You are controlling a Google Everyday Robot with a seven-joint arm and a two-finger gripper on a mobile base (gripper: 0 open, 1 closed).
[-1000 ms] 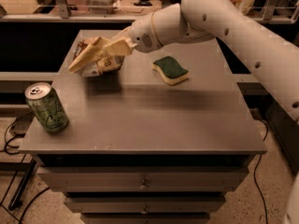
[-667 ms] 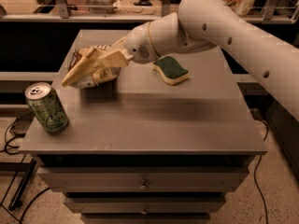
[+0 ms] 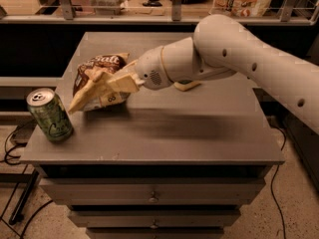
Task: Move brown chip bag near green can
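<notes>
The brown chip bag (image 3: 97,78), dark brown with pale edges and white "Salt" lettering, sits at the left of the grey table (image 3: 199,133). My gripper (image 3: 102,86) is opening at the bag, its pale fingers (image 3: 119,82) still at the bag's front side. The green can (image 3: 50,115), light green with a silver top, stands upright at the table's front left corner. It is a short gap to the left of and in front of the bag. My white arm (image 3: 234,54) reaches in from the right across the table.
A sponge (image 3: 187,85) lies mostly hidden behind my arm near the table's middle. Drawers (image 3: 154,195) sit under the tabletop. A counter with items runs along the back. Cables lie on the floor at the left.
My gripper has carried the chip bag forward and to the left, closer to the green can. The arm now covers the sponge. The can has not moved.
</notes>
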